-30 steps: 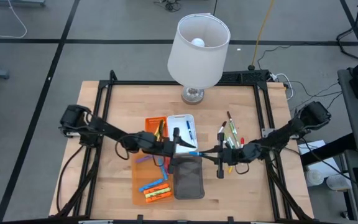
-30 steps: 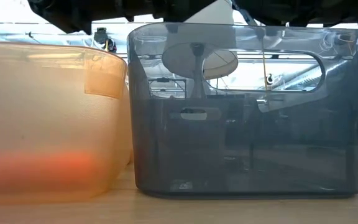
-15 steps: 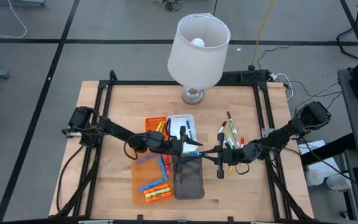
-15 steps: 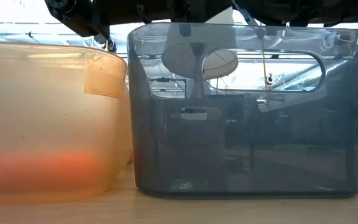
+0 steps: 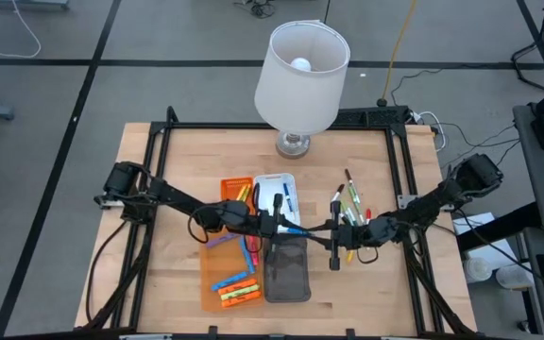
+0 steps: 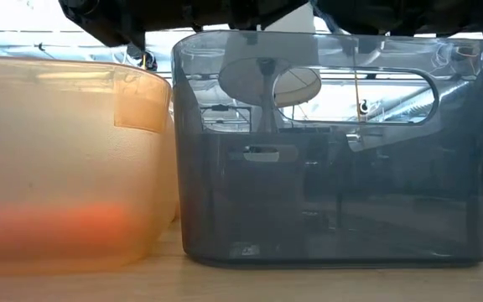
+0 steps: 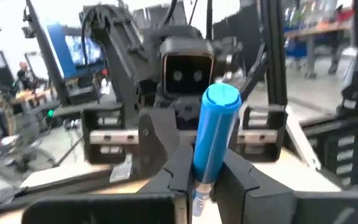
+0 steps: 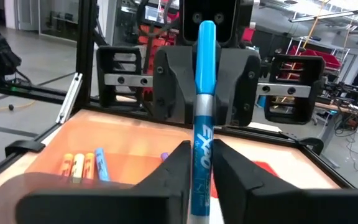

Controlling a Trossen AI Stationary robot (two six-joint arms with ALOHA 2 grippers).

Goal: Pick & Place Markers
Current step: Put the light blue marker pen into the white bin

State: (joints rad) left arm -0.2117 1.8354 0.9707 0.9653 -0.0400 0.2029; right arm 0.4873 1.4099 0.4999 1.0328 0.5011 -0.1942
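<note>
Above the grey tray [image 5: 287,269], both grippers meet on one blue marker [image 8: 202,112]: left gripper [image 5: 280,227] jaws clamped; right gripper [image 5: 333,231] jaws apparently loosening. Some markers [image 5: 235,288] are binned; others [image 5: 351,206] remain on the desk [image 5: 178,170].

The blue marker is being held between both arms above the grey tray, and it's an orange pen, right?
Not quite: the pen is blue, not orange. Both wrist views show a blue marker between the left end effector and the right end effector, and the high view places it over the grey tray, as you said.
</note>
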